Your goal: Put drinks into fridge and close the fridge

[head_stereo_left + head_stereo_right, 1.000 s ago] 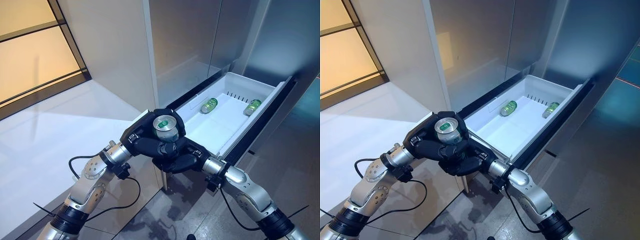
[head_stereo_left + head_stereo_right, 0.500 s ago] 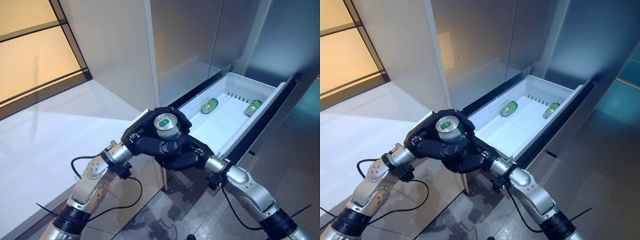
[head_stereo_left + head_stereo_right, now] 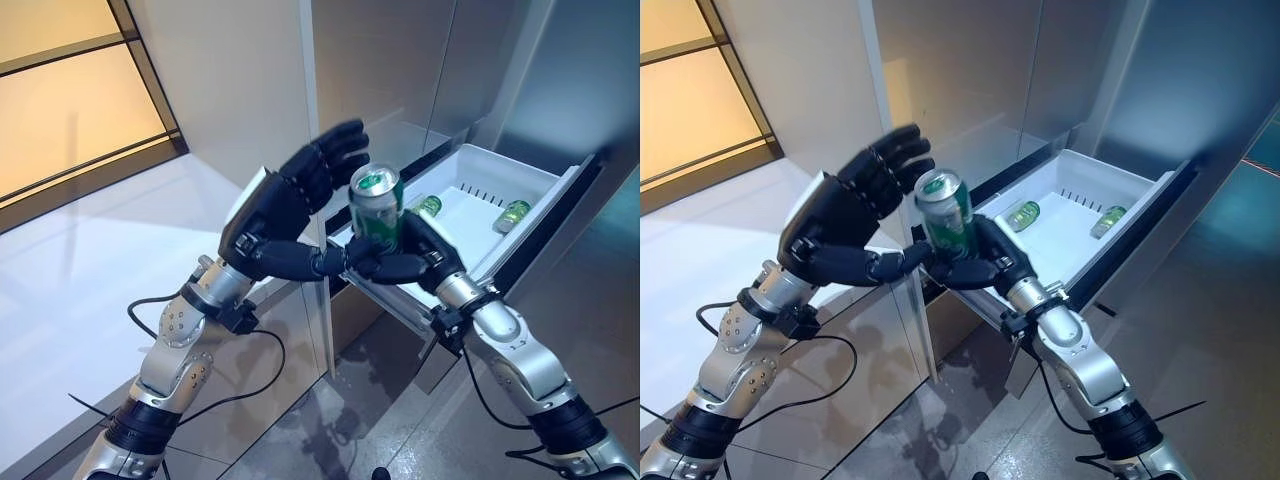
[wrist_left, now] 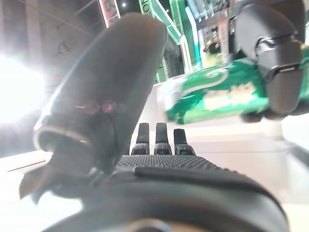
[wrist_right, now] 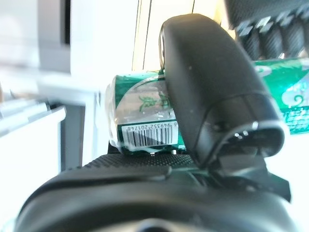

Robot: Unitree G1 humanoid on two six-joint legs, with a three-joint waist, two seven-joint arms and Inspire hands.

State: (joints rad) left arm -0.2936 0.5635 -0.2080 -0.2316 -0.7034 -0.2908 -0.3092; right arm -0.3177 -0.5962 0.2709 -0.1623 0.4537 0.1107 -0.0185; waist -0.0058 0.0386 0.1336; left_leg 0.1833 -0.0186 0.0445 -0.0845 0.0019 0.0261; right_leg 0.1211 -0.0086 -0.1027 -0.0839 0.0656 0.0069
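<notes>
Two dark robot hands meet in front of an open fridge drawer, seen from above by the head camera. One green drink can stands upright in the right hand, whose fingers and thumb are clenched around the lower part of the can. The can's silver top with its pull tab faces up. It is held in the air just in front of the drawer's near corner, not inside the drawer.

Beside it, the left hand is released: its fingers are stretched out and spread, pointing up and toward the can, with the palm facing the can. The left thumb reaches forward under the can, near the right hand's fingers; whether it touches them cannot be told. The left hand holds nothing.

Behind the hands, the white fridge drawer is pulled out from the grey fridge front. Two more green cans lie on their sides inside it: one can near the drawer's back left, partly hidden by the held can, and another can against the right wall. They lie well apart from each other.

A pale countertop spreads to the left.
</notes>
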